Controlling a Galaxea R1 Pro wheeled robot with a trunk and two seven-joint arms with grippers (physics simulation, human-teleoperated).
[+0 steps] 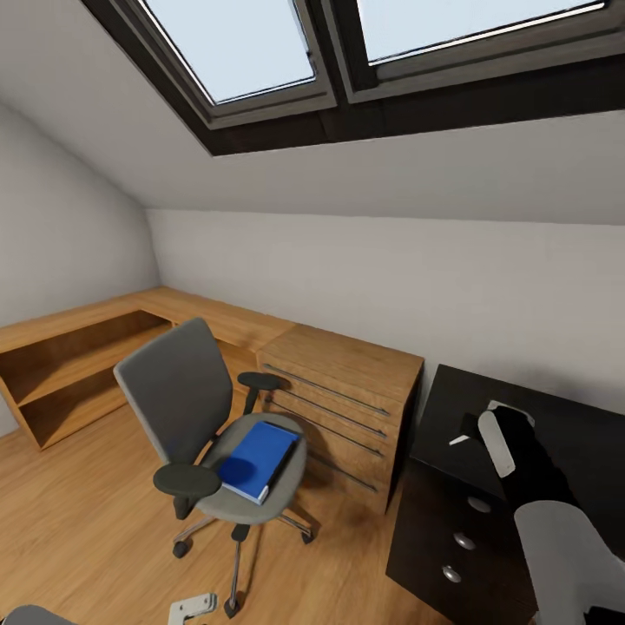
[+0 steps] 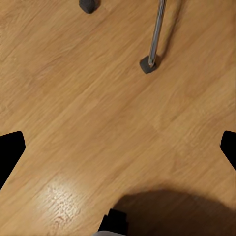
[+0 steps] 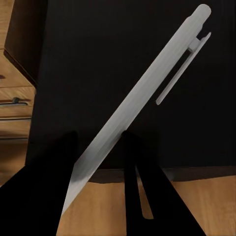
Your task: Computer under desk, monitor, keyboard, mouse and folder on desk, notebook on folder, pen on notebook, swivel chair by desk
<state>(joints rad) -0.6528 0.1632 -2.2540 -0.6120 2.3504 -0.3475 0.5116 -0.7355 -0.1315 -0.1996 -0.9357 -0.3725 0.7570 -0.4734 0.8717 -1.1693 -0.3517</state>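
Observation:
The grey swivel chair (image 1: 178,395) stands on the wood floor in front of a wooden drawer chest. The blue folder (image 1: 258,458) lies flat on its seat. To the right is the black desk (image 1: 564,417) with round silver knobs on its drawers. My right gripper (image 1: 488,437) hovers over the desk's near corner. In the right wrist view it (image 3: 93,157) is shut on the white pen (image 3: 147,93), held slanted above the dark desk top (image 3: 98,59). My left gripper (image 2: 118,147) is open above the floor near a chair caster (image 2: 147,65). Monitor, keyboard, mouse, notebook and computer are out of view.
A light wooden drawer chest (image 1: 347,395) sits between chair and desk, touching a low wooden shelf unit (image 1: 78,365) that runs along the left wall. Skylights (image 1: 252,43) are set in the sloped ceiling. The small pale piece seen by the chair base is part of my left gripper.

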